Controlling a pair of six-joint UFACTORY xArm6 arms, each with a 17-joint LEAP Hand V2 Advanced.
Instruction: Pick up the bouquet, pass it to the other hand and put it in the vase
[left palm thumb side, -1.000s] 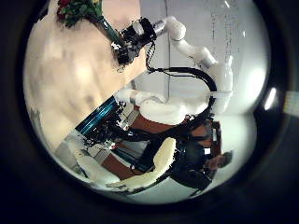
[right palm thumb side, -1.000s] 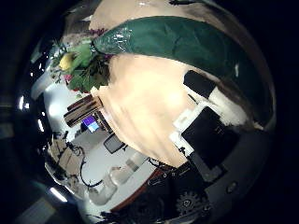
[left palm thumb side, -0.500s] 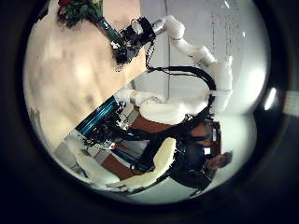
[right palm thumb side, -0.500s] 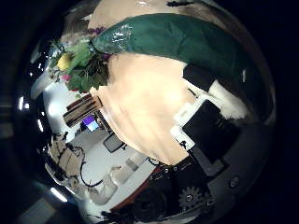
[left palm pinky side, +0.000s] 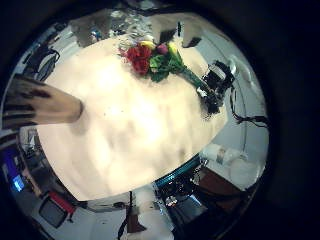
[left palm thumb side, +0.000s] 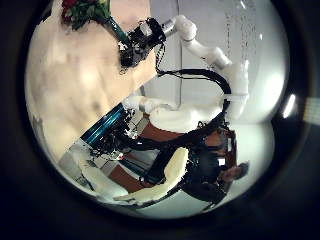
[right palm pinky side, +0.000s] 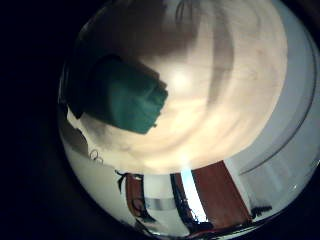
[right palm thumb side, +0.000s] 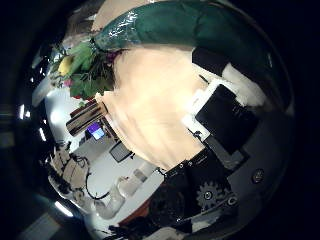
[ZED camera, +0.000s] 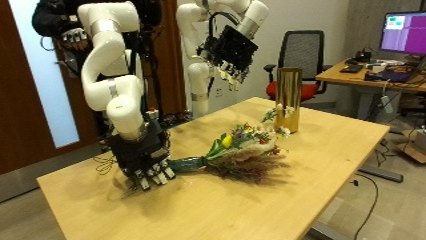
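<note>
The bouquet (ZED camera: 240, 150) lies on the wooden table (ZED camera: 306, 190), flowers toward the tall golden vase (ZED camera: 288, 100), with its stems in a dark green wrap (right palm thumb side: 170, 30). My right hand (ZED camera: 144, 160) is down on the wrap's end, fingers (right palm thumb side: 225, 90) curled against it. The wrap (right palm pinky side: 125, 95) sits close under that palm. My left hand (ZED camera: 229, 48) hangs high above the table behind the bouquet, fingers relaxed and holding nothing. From that hand I see the bouquet (left palm pinky side: 150, 58), the right hand (left palm pinky side: 213, 82) and the vase (left palm pinky side: 40, 103) below.
The vase stands upright near the table's far edge. Beyond that edge are an office chair (ZED camera: 304, 50) and a desk with a monitor (ZED camera: 400, 35). Bare tabletop lies between the bouquet and the near edge.
The right hand's fingers have curled in closer to the green wrap. The bouquet and the left hand have stayed put.
</note>
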